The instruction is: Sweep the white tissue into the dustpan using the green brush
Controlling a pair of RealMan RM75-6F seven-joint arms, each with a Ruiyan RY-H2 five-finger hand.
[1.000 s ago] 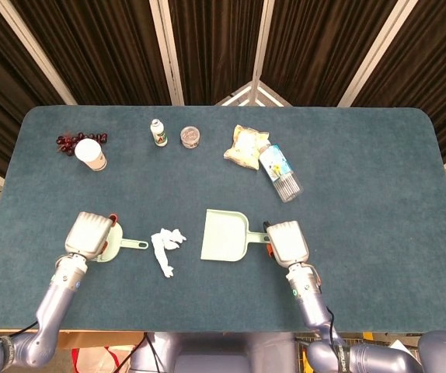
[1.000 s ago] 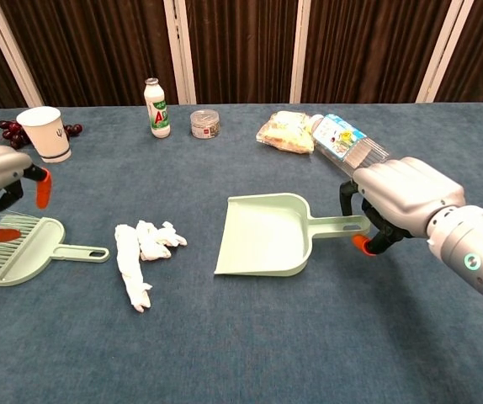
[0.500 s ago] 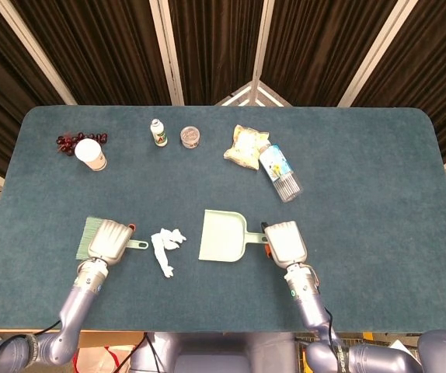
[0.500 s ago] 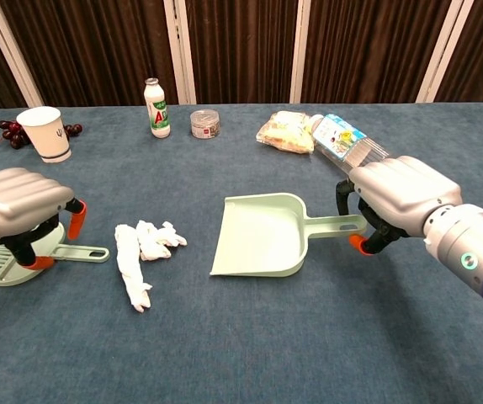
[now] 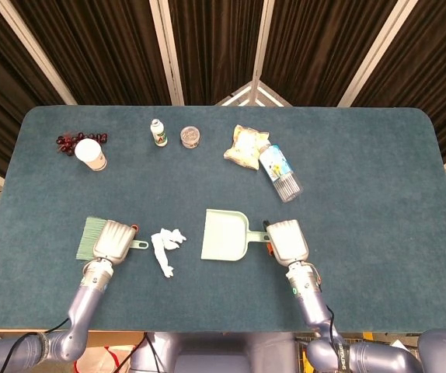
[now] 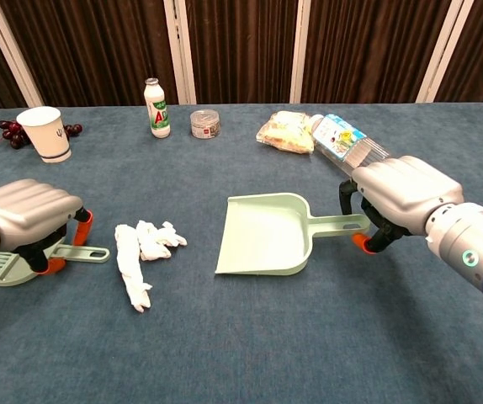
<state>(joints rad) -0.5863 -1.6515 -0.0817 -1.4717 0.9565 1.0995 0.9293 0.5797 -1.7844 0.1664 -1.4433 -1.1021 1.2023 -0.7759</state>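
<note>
The green brush [image 5: 91, 235] lies flat on the table at the left, its handle [image 6: 90, 252] pointing right toward the tissue. My left hand [image 6: 27, 215] is low over the brush's neck, fingers arched to either side of it and still apart. The crumpled white tissue [image 5: 165, 246] lies between brush and dustpan, also seen in the chest view [image 6: 140, 248]. The pale green dustpan [image 6: 267, 231] rests on the table with its mouth toward the tissue. My right hand [image 6: 397, 198] grips the dustpan handle [image 6: 338, 224] from the right.
Along the far side stand a paper cup [image 5: 90, 154] beside dark berries [image 5: 67, 141], a small white bottle [image 5: 158, 133], a round tin [image 5: 190, 136], a snack bag [image 5: 245, 146] and a lying plastic bottle [image 5: 280, 172]. The table's front edge [image 5: 207, 330] runs just behind both wrists.
My left hand swung right from over the brush's bristles to over its neck and sank lower. The dustpan shifted slightly left, then back, in my right hand's grip. The tissue stayed put.
</note>
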